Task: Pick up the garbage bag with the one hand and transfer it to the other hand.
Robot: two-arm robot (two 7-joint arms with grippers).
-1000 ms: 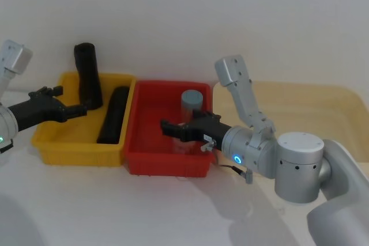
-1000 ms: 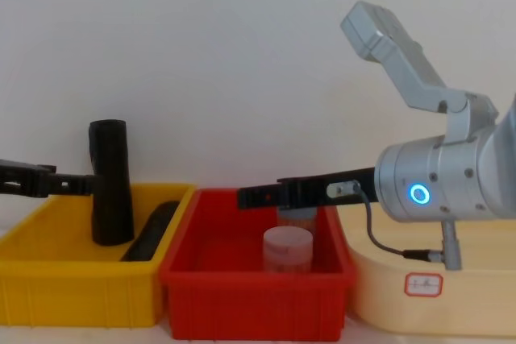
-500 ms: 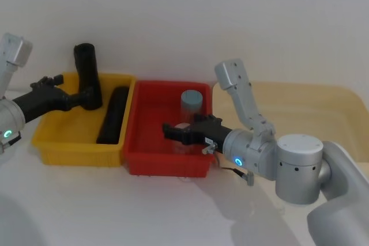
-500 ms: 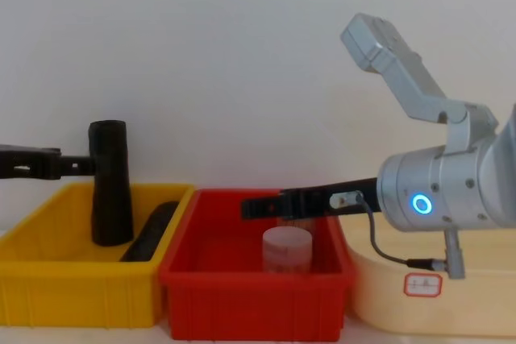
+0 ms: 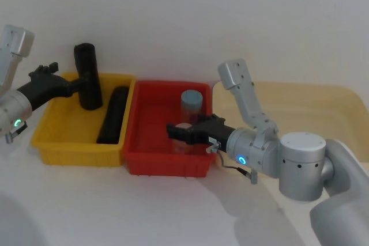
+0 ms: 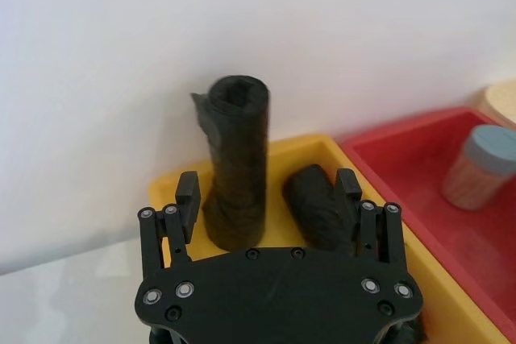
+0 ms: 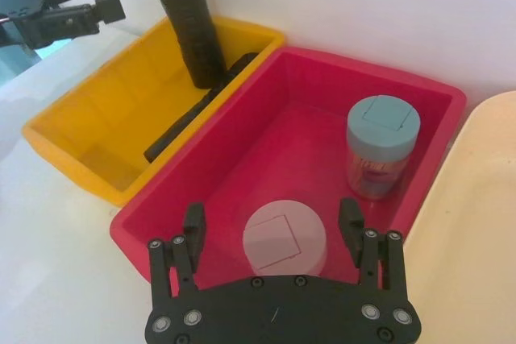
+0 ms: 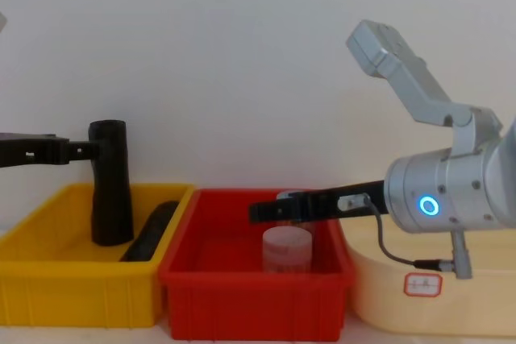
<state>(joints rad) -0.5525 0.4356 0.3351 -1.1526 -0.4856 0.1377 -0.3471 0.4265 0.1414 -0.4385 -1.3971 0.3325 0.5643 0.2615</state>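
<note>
Two bins sit side by side on the white worktop (image 5: 115, 211): a yellow bin (image 5: 75, 152) to the left and a red bin (image 5: 167, 162) to the right. Over the red bin hovers the blue-lit right gripper (image 5: 174, 131), fingers apart, above a pale-lidded jar (image 8: 287, 249). A blue-lidded jar (image 5: 191, 103) stands behind it. A second black roll (image 5: 113, 116) lies in the yellow bin. At that bin's far wall the garbage bag (image 5: 87, 79) stands upright, with the green-lit left gripper (image 8: 87, 150) at its upper half, fingers spread wide and not clamped.
</note>
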